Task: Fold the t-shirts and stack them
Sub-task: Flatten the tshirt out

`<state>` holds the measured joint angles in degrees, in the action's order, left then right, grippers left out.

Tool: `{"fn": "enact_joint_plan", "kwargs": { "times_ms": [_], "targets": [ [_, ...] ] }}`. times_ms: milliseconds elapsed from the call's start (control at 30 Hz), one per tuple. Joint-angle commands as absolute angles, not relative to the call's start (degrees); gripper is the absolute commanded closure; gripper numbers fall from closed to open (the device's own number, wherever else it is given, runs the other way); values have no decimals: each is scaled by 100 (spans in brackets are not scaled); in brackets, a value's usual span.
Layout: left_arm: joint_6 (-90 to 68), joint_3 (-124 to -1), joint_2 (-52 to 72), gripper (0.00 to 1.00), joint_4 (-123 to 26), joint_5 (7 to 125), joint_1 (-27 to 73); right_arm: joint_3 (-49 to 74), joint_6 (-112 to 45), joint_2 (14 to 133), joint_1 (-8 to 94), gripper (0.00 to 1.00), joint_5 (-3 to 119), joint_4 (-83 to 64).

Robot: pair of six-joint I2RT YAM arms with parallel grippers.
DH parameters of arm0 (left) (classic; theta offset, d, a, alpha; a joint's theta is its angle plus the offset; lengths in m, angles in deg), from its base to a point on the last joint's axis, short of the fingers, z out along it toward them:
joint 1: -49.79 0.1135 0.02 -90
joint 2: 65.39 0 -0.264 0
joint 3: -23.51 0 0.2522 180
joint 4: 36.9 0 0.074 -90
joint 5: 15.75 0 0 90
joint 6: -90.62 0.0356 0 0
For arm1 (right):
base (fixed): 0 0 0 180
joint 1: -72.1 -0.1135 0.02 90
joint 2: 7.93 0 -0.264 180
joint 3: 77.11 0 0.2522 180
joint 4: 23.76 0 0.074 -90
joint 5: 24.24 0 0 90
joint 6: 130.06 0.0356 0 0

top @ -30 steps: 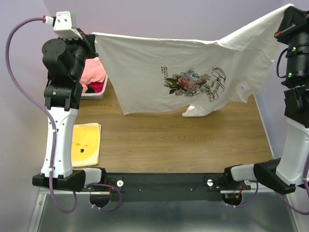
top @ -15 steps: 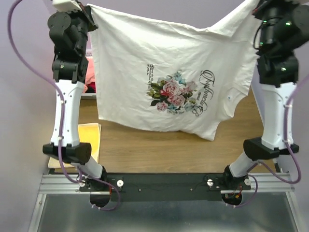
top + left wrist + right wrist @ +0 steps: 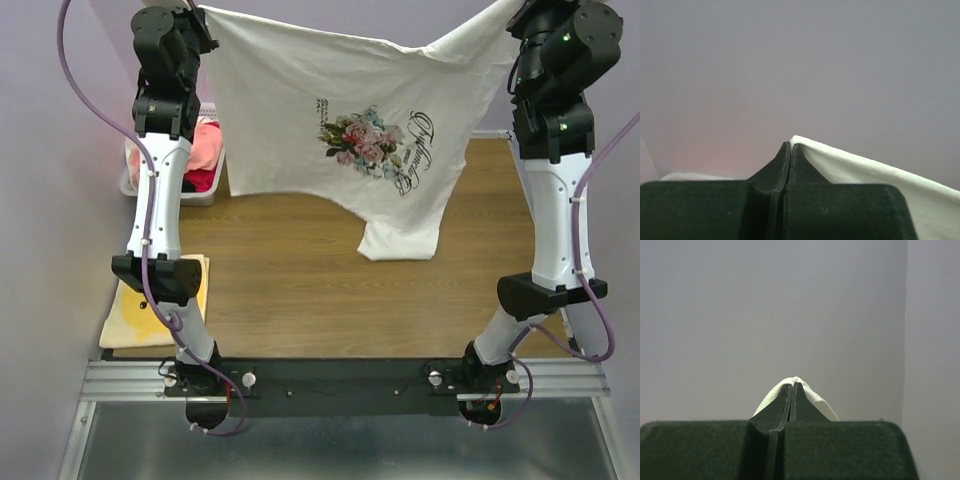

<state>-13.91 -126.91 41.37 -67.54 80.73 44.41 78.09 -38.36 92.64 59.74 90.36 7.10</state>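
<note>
The white t-shirt point(image 3: 300, 120) with the floral print and dark script hangs spread in the air between both raised arms, its lower end touching the table. My left gripper point(image 3: 203, 12) is shut on its top left corner; the white cloth point(image 3: 865, 170) runs off to the right of the closed jaws point(image 3: 791, 147). My right gripper point(image 3: 518, 8) is shut on the top right corner; the cloth point(image 3: 815, 400) drapes over the closed tips point(image 3: 792, 386). Salmon-pink and red t-shirts point(image 3: 203, 150) lie in the basket.
A white basket point(image 3: 190, 193) stands at the back left behind the left arm. A folded yellow garment point(image 3: 135, 310) lies at the front left beside the left arm's base. The wooden table point(image 3: 330, 300) runs under the hanging shirt. Purple walls close in behind and on the sides.
Both arms have moved away from the camera with the shirt stretched between them. The shirt's lower end has come down onto the table.
</note>
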Motion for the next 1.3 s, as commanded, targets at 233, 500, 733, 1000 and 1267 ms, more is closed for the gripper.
{"fn": "enact_joint_plan", "kwargs": {
  "times_ms": [233,500,733,1000,1267],
  "targets": [
    [-1143,-11332,2208,100,-6446,8172,4417,6147,-3909,7005,5997,99,8703,274],
    [-1002,-9836,642,100,-6278,8286,4426,5196,-3900,5598,5997,99,8185,327],
    [-932,-10212,35,100,-6481,8347,4426,5511,-3944,5183,5997,99,7913,353],
    [-852,-11179,456,100,-6463,8436,4426,6338,-4172,5902,5997,99,7753,231],
    [-1274,-10682,1457,100,-6297,8005,4408,5762,-4270,6905,5988,99,8403,-77]
  ]
}}
